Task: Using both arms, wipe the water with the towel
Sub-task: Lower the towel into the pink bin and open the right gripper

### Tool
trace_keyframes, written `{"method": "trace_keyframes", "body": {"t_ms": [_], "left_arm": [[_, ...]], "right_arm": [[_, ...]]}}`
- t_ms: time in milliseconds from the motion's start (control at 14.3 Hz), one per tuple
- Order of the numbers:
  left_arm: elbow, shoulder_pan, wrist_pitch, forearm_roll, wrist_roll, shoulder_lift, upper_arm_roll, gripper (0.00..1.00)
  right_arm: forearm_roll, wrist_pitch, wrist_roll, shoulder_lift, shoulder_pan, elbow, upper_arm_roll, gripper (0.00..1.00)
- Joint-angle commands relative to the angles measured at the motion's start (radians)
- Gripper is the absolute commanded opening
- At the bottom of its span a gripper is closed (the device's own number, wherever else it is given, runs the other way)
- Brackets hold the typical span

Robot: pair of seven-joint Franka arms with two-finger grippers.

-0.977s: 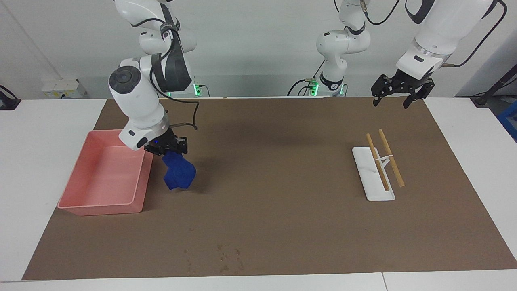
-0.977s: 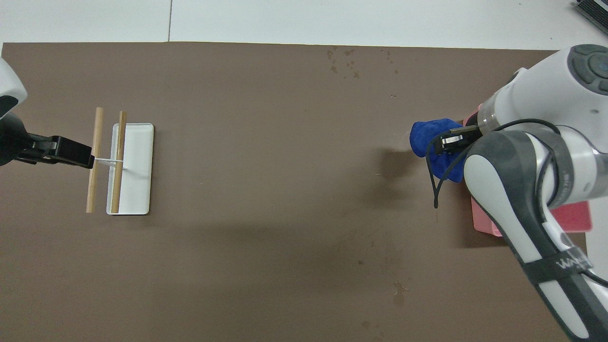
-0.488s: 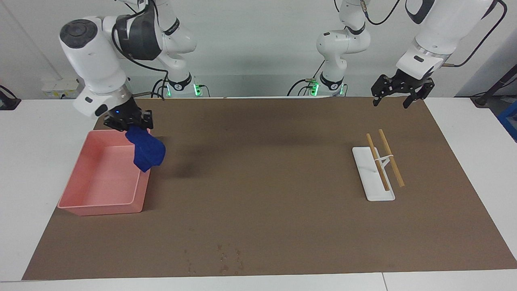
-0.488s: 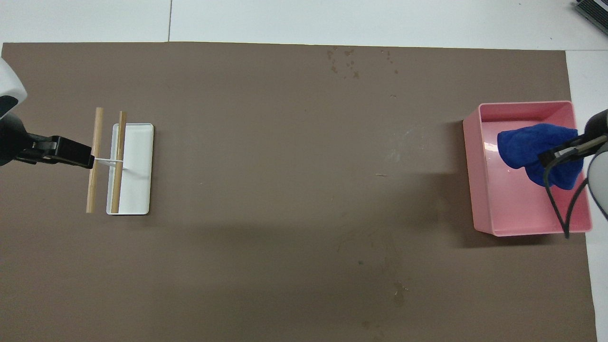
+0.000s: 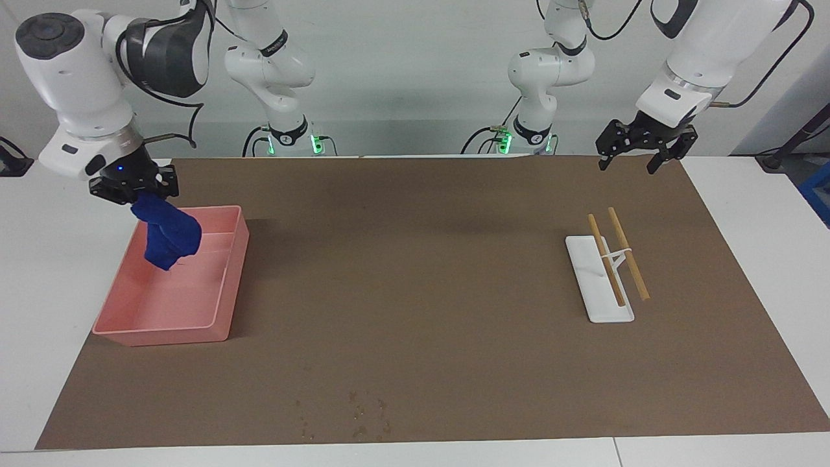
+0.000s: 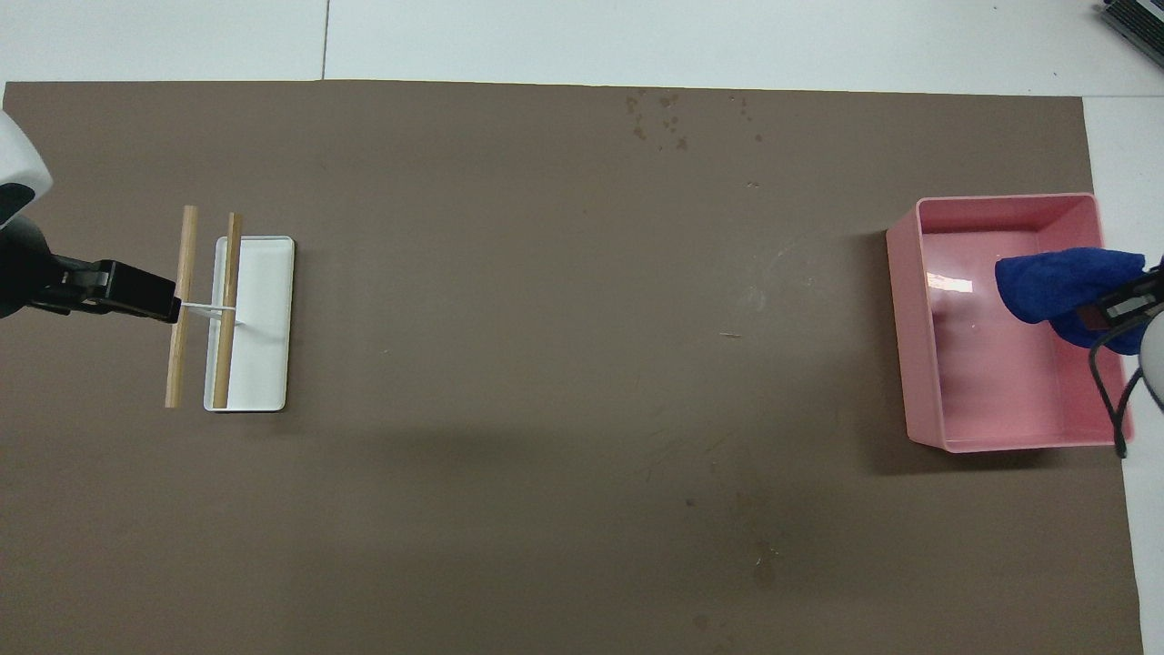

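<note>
My right gripper [image 5: 133, 191] is shut on the blue towel [image 5: 167, 237], which hangs from it over the pink tray [image 5: 220, 305], above the tray's side at the right arm's end of the table. In the overhead view the towel [image 6: 1055, 282] and the right gripper [image 6: 1123, 305] show over that same side of the tray [image 6: 900, 318]. A faint darker smudge [image 6: 762, 564], possibly the water, lies on the brown mat near the robots' edge. My left gripper [image 5: 628, 155] waits open and empty in the air over the mat's edge at the left arm's end; it also shows in the overhead view [image 6: 168, 305].
A white holder [image 5: 600, 285] with two wooden sticks [image 5: 628, 256] across it lies on the mat toward the left arm's end; the holder also shows in the overhead view [image 6: 264, 337]. A cluster of small dark specks [image 5: 363, 415] marks the mat's edge farthest from the robots.
My right arm has lifted the towel from over the mat beside the tray and carried it over the tray toward the right arm's end of the table. The left arm has not moved.
</note>
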Motion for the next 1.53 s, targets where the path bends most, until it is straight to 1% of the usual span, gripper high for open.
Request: {"method": "trace_keyframes", "body": {"t_ms": [0, 140, 349, 419, 488, 628, 698, 767, 1116, 1256, 1465], "left_arm": [[-0.034, 0.009, 0.006, -0.011, 0.005, -0.032, -0.001, 1.0], [-0.034, 0.009, 0.006, -0.011, 0.005, -0.032, -0.001, 1.0], [-0.034, 0.009, 0.006, -0.011, 0.005, -0.032, -0.001, 1.0], [-0.034, 0.009, 0.006, -0.011, 0.005, -0.032, -0.001, 1.0], [-0.034, 0.009, 0.006, -0.011, 0.005, -0.032, -0.001, 1.0], [-0.034, 0.009, 0.006, -0.011, 0.005, -0.032, -0.001, 1.0], [-0.034, 0.009, 0.006, -0.011, 0.005, -0.032, -0.001, 1.0], [-0.034, 0.009, 0.006, -0.011, 0.005, -0.032, -0.001, 1.0], [-0.034, 0.007, 0.006, -0.011, 0.005, -0.032, -0.001, 1.0], [-0.034, 0.007, 0.006, -0.011, 0.005, -0.032, -0.001, 1.0], [-0.034, 0.009, 0.006, -0.011, 0.005, -0.032, -0.001, 1.0]], "right_arm": [[-0.02, 0.116, -0.013, -0.001, -0.031, -0.113, 0.014, 0.0], [-0.02, 0.175, -0.004, 0.052, -0.031, -0.116, 0.015, 0.0], [-0.018, 0.202, 0.002, 0.073, -0.024, -0.12, 0.015, 0.0], [-0.018, 0.237, 0.001, 0.096, -0.028, -0.126, 0.015, 0.0], [-0.018, 0.274, 0.001, 0.102, -0.03, -0.139, 0.014, 0.0], [-0.018, 0.301, 0.004, 0.11, -0.021, -0.149, 0.015, 0.02], [-0.018, 0.299, 0.013, 0.11, -0.017, -0.149, 0.015, 0.55], [-0.018, 0.299, 0.016, 0.11, -0.017, -0.149, 0.015, 1.0], [-0.005, 0.275, 0.016, 0.106, -0.014, -0.136, 0.021, 1.0], [-0.002, 0.236, 0.019, 0.092, -0.013, -0.111, 0.031, 1.0], [0.07, 0.16, 0.066, 0.063, 0.002, -0.077, 0.044, 1.0]]}}
